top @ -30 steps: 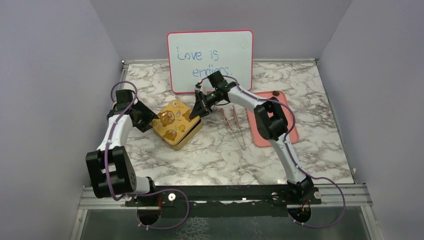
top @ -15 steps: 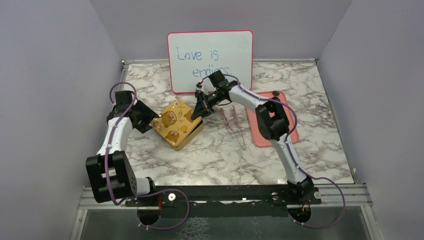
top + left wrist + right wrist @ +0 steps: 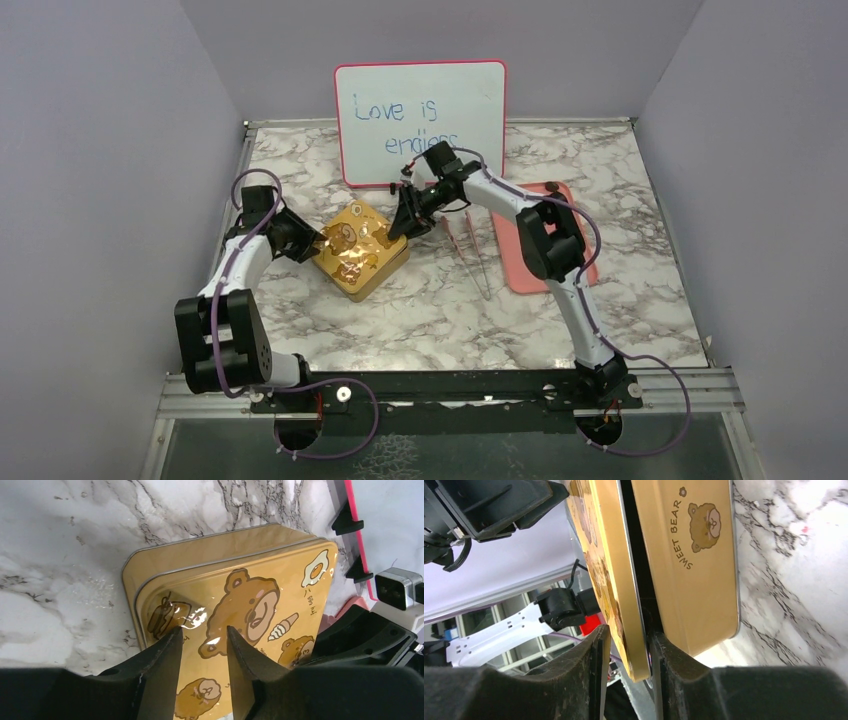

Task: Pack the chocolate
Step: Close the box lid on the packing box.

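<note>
Both grippers at gold tin (image 3: 358, 252), lid ajar
R gripper (image 3: 629, 636) partly open, astride lid (image 3: 621, 570) rim, gap btw lid & base (image 3: 694, 565); L gripper (image 3: 202, 632) partly open over lid top, holding nothing; one brown chocolate (image 3: 551, 186) pc at pink tray (image 3: 512, 272) far end

1 ea: tin (image 3: 358, 252), w/board (image 3: 420, 120), tray (image 3: 511, 266), tongs (image 3: 476, 256), choc (image 3: 551, 187).

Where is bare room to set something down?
Bare marble: the strip between gold tin and near edge; the far right corner behind the pink tray. Crowded: the tin, with left gripper, right gripper and tongs beside it.
</note>
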`<state>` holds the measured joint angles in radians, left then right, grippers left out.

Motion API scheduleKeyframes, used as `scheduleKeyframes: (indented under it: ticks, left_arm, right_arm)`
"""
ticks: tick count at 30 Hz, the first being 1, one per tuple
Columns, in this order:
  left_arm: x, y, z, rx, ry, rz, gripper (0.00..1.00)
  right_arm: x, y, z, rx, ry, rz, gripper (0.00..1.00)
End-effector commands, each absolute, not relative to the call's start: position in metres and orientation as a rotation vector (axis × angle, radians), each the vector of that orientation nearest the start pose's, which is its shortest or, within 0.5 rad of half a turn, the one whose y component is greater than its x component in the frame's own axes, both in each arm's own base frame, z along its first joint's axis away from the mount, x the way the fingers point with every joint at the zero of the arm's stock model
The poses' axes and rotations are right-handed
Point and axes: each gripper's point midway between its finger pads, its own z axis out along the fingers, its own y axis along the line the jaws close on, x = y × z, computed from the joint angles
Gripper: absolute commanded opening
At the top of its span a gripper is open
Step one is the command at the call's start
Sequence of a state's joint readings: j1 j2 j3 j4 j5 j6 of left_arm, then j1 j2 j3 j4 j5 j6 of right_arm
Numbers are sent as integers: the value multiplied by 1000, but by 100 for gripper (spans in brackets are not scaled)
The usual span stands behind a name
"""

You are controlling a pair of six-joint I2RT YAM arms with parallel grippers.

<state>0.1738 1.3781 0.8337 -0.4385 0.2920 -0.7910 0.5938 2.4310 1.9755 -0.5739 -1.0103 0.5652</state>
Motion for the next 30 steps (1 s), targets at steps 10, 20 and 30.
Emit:
scheduleKeyframes:
  ticks: [10, 20, 30]
  left_arm:
    - [316, -36, 68, -1060, 2443, -594, 39]
    - [335, -48, 81, -1014, 2440, -639, 48]
    - [342, -78, 63, -956, 2524, -642, 48]
  right_arm:
    - [337, 372, 123, -366, 2808, 1341, 49]
    - [347, 383, 116, -401, 2767, 1288, 60]
    - [327, 377, 62, -396, 2963, 1113, 39]
